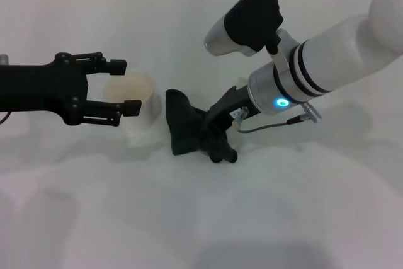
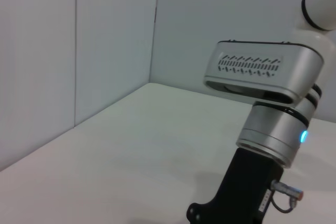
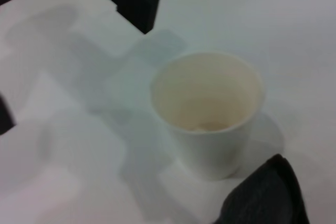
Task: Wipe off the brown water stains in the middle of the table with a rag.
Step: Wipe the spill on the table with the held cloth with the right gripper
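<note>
Fingers of the right end effector (image 1: 221,149) are pointing down at the center of the head view, pinching closed on the rag (image 1: 184,124), a dark crumpled cloth that is resting on the table (image 1: 283,218) and bunching up to the left of the fingertips. The white right arm is reaching in from the upper right of the frame, a blue light glowing on its wrist ring and a thin cable hanging beside it. Just left of the rag, a white paper cup (image 1: 135,102) is standing upright on the table; in the right wrist view the cup (image 3: 210,119) is filling the center, open end up, with a faint brownish trace lying in its bottom and a dark fold of the rag (image 3: 265,195) showing at the lower right corner. The left end effector (image 1: 119,86) is hovering at the left of the head view with its two black fingers spread wide apart and holding nothing, their tips sitting on either side of the cup's rim as seen from above. A faint brown water stain is showing on the white surface just behind the right end effector; whether more are lying under the rag cannot be told. In the left wrist view, the right arm's silver wrist housing is standing at the right.
</note>
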Controlling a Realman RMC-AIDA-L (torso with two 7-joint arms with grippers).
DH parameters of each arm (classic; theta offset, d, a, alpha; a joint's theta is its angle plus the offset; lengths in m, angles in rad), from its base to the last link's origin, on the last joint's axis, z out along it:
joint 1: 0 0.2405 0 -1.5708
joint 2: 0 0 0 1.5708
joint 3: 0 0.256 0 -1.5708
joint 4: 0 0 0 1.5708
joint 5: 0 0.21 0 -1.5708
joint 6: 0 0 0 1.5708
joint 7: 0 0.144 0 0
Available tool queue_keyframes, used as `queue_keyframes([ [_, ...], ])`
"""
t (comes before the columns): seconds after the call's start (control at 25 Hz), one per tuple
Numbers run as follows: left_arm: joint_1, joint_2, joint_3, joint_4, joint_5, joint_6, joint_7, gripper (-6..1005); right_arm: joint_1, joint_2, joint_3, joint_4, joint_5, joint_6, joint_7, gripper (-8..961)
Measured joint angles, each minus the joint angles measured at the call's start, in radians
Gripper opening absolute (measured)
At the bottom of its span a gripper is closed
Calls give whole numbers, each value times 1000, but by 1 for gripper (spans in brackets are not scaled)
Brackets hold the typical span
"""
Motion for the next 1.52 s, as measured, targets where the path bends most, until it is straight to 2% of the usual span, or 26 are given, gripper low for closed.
queue_keyframes([
  [0.48,-1,-3,0,0,-1,0,-2,888,23,0,-1,100,3,96,15,70],
  [1.52,2,-5,0,1,-9,0,0,888,62,0,22,211,3,212,15,71],
])
